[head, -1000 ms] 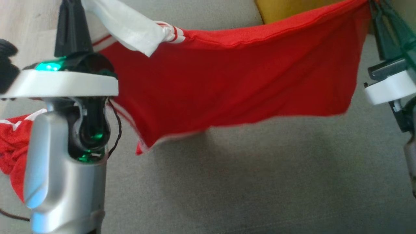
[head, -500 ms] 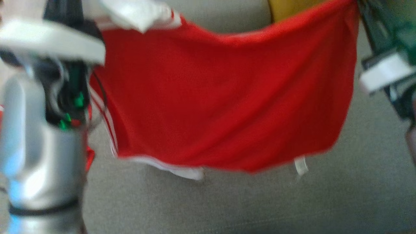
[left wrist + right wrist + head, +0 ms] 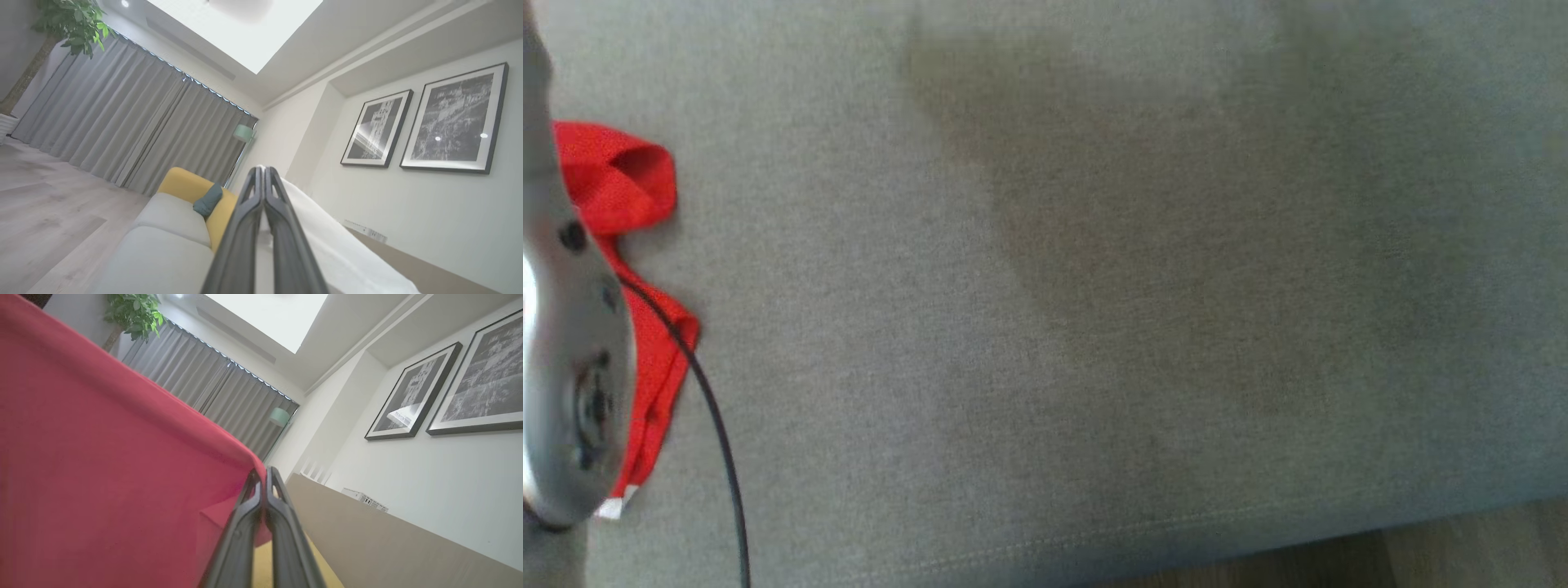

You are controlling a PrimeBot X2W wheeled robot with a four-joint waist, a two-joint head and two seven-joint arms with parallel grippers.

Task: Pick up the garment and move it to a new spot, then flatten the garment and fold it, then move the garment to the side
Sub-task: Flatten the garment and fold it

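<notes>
The garment is red with white parts. In the head view another red garment lying on the seat [image 3: 617,180] shows at the left edge, behind my silver left forearm [image 3: 564,367]. In the left wrist view my left gripper [image 3: 261,171] points up into the room, shut on a white part of the garment [image 3: 327,241] that trails off to the lower right. My right gripper [image 3: 261,471] is shut on a corner of the red garment [image 3: 102,457], which stretches away to the left as a taut sheet.
The grey sofa seat [image 3: 1094,286] lies below, with a strip of wooden floor [image 3: 1462,555] past its front edge. A black cable [image 3: 719,441] hangs beside the left forearm. The sofa's yellow back [image 3: 179,183] carries a teal cushion [image 3: 208,200].
The head picture has shifted to the sofa seat, so the camera moved. The stretched red garment and both grippers have left the picture, with another red garment staying on the seat at the left.
</notes>
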